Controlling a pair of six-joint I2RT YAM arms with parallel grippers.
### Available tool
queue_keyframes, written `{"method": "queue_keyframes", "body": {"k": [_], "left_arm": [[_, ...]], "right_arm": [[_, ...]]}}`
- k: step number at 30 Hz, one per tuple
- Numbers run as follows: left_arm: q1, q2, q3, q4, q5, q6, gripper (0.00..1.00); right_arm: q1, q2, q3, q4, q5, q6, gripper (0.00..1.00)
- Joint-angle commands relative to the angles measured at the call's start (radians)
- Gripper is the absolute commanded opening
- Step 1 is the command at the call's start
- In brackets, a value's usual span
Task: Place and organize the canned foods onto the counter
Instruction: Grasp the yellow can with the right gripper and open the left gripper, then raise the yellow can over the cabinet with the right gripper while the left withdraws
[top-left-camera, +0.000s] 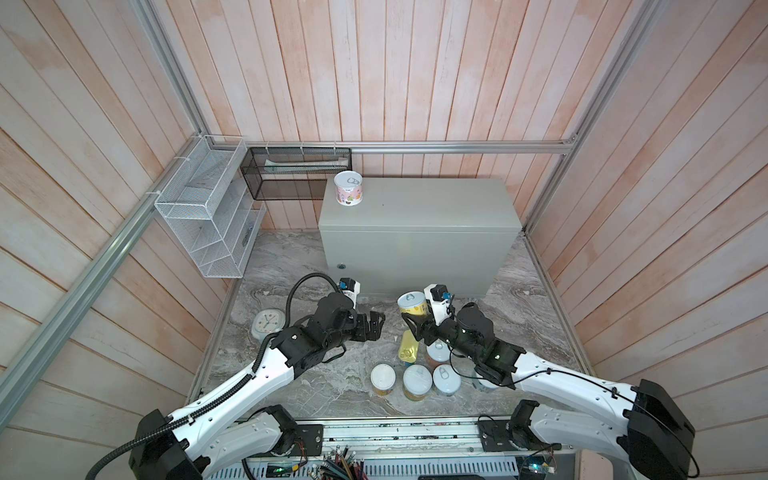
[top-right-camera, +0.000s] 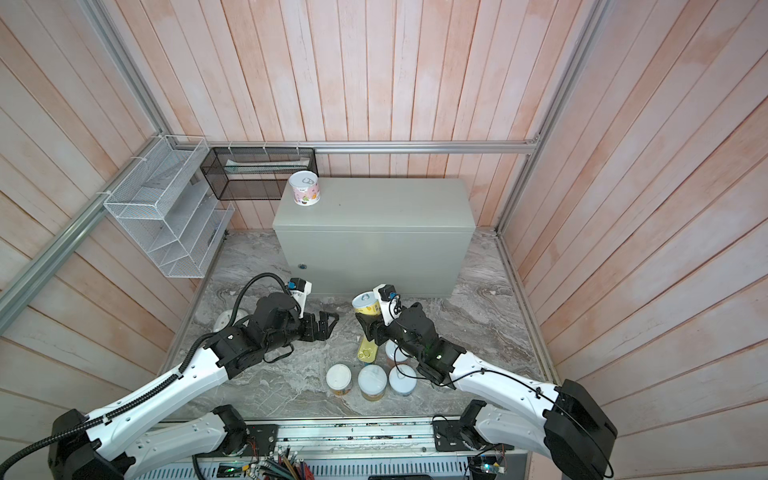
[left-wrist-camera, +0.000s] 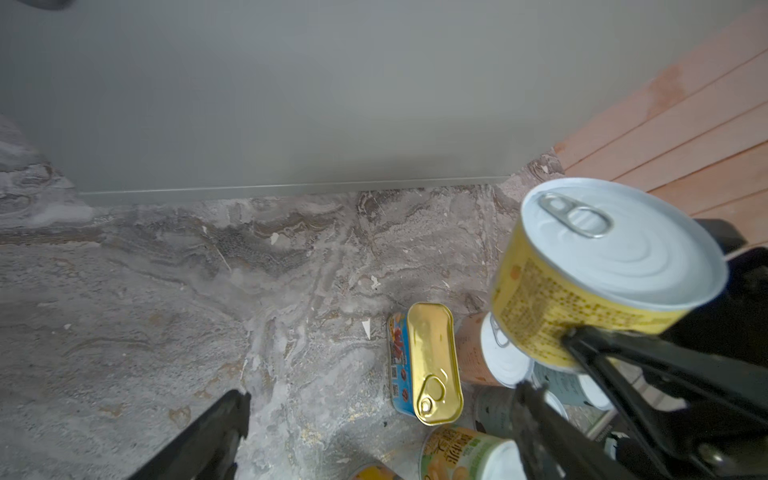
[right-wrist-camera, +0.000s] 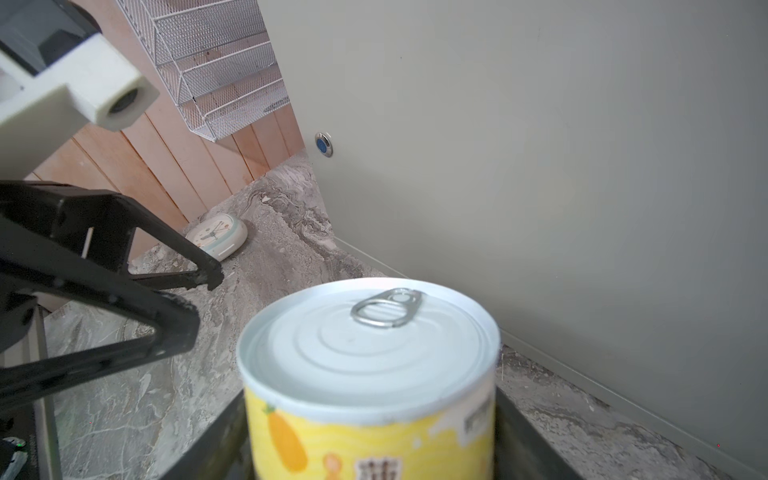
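Observation:
A yellow can (top-left-camera: 412, 304) (right-wrist-camera: 370, 374) with a white pull-tab lid hangs upright above the marble floor, just in front of the counter (top-left-camera: 415, 208), a grey-green box. My right gripper (top-left-camera: 415, 318) (right-wrist-camera: 370, 444) is shut on its sides. My left gripper (top-left-camera: 376, 324) (left-wrist-camera: 382, 403) faces it from the left, open and empty, a short way off. On the counter's back left corner stands a pink can (top-left-camera: 349, 189) (top-right-camera: 304, 189). A gold tin (top-left-camera: 407, 348) (left-wrist-camera: 434, 365) lies on the floor below the held can, with several cans (top-left-camera: 417, 381) standing just in front of it.
A pale-blue clock (top-left-camera: 268, 324) (right-wrist-camera: 216, 237) lies on the marble floor, left of my left arm. A white wire rack (top-left-camera: 208, 216) hangs on the left wall. Behind the counter's left end hangs a black mesh basket (top-left-camera: 295, 174). Wood-plank walls enclose the cell.

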Motion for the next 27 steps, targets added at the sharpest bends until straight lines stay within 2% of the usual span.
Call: {"method": "queue_keyframes", "body": {"k": [1, 6, 20, 27], "left_arm": [[0.007, -0.03, -0.025, 0.083, -0.116, -0.003, 1.0], [0.014, -0.032, -0.048, 0.086, -0.17, 0.033, 1.0], [0.015, -0.101, -0.22, 0.14, -0.172, -0.018, 1.0], [0.015, -0.139, -0.254, 0.141, -0.178, -0.022, 1.0]], "right_arm": [[-0.003, -0.048, 0.055, 0.008, 0.022, 0.023, 0.65], [-0.003, -0.046, 0.066, 0.012, 0.022, 0.055, 0.65], [-0.002, 0.005, 0.167, -0.024, -0.022, 0.077, 0.65], [-0.003, 0.023, 0.213, -0.012, -0.057, 0.086, 0.65]]}}
